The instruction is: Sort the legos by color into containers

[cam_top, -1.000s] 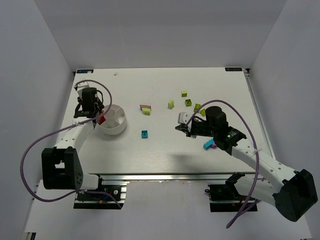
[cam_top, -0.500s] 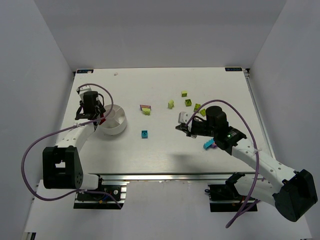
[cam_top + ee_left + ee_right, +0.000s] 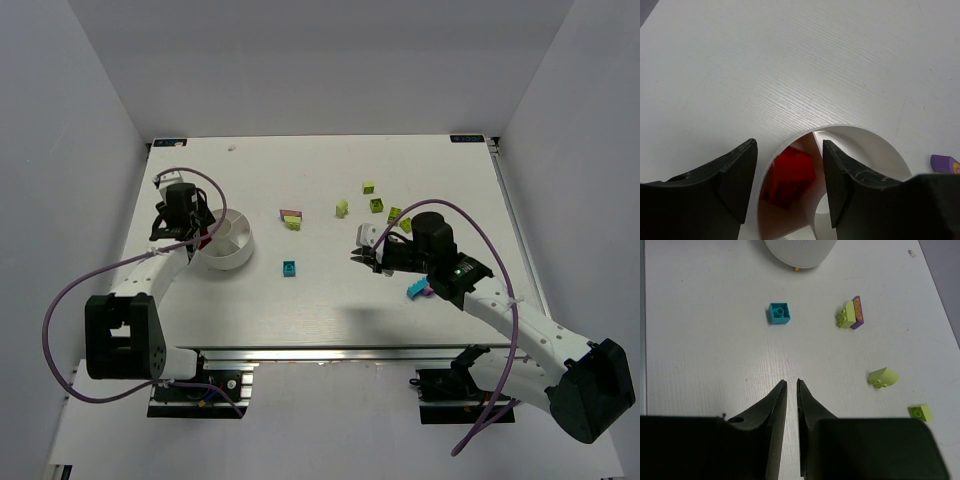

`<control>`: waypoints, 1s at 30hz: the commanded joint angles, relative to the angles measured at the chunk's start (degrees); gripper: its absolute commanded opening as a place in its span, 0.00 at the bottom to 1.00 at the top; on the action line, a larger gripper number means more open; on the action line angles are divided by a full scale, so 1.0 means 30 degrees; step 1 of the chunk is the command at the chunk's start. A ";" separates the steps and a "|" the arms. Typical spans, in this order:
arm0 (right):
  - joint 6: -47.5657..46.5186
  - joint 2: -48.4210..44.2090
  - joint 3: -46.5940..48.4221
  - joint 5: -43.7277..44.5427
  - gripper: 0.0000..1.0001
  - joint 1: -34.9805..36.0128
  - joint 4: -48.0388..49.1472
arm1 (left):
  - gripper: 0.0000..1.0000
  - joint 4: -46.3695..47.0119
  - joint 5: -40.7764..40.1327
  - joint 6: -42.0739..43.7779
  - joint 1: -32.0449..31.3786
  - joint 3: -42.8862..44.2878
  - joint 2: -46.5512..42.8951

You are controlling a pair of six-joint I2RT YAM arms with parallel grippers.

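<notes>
The round white dish (image 3: 232,252) with inner dividers sits at the table's left. A red brick (image 3: 790,175) lies in one of its wedge compartments. My left gripper (image 3: 789,145) is open and empty just above that compartment's rim; it also shows in the top view (image 3: 190,232). My right gripper (image 3: 791,381) is shut and empty over bare table, right of centre in the top view (image 3: 362,255). A teal brick (image 3: 779,313) lies ahead of it. A lime and purple pair (image 3: 852,315) lies further back.
Lime bricks lie scattered at the far right of the table (image 3: 342,208) (image 3: 369,187) (image 3: 377,205). A teal and a purple brick (image 3: 415,290) lie beside my right forearm. White walls stand on three sides of the table.
My left gripper has come down slightly above the dish's edge. The right arm has barely moved.
</notes>
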 commanded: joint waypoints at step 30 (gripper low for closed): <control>-0.0907 0.6988 0.8164 -0.2299 0.75 -1.1429 -1.4273 | 0.98 -0.4816 1.1871 -0.4367 0.0053 -0.1754 -1.2144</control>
